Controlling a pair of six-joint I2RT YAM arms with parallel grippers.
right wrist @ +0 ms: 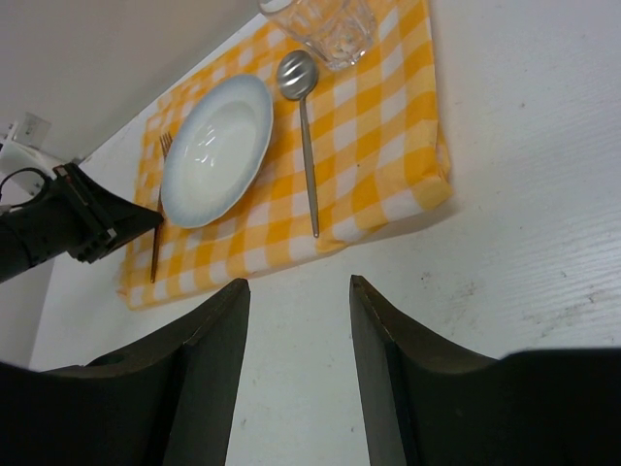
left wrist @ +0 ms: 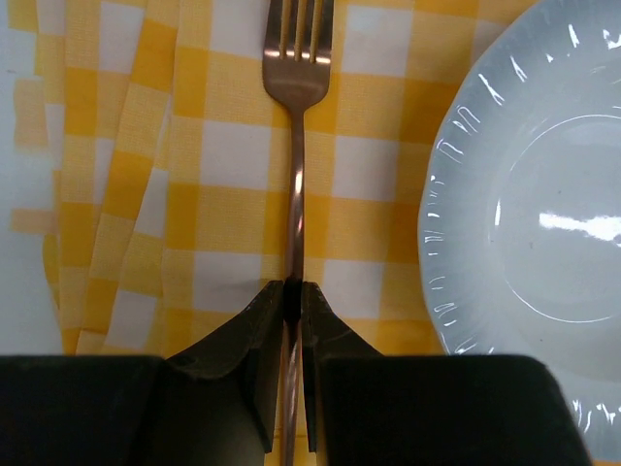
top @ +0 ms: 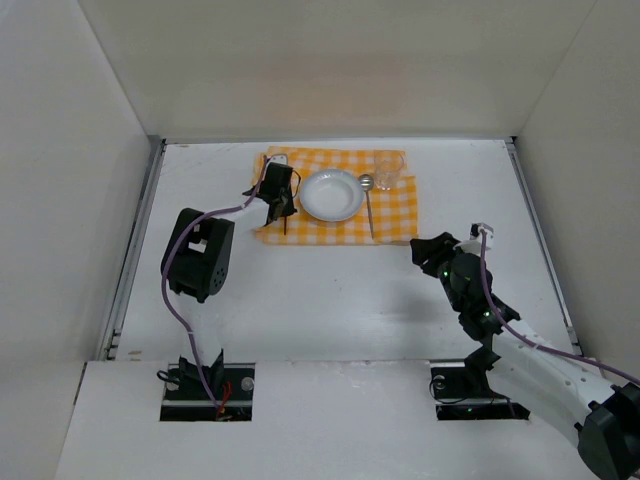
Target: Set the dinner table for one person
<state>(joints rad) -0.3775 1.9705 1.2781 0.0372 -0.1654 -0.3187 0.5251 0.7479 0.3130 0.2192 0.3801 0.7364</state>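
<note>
White matte dinner table (top: 330,310): right gripper (right wrist: 298,282) above it, fingers apart, empty.
Left gripper (left wrist: 291,288): clamped on slim copper-coloured metal fork (left wrist: 297,175).

Fork (left wrist: 296,184) tine tips cut off by the top edge; handle end cut off by the bottom edge; plate (left wrist: 529,194) cropped at right. From the right wrist, glass (right wrist: 325,27) cropped above.

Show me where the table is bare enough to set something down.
Free: dinner table between checked cloth and near edge; strip right of the cloth. Crowded: cloth, holding fork in the left gripper, plate, spoon, glass.
</note>
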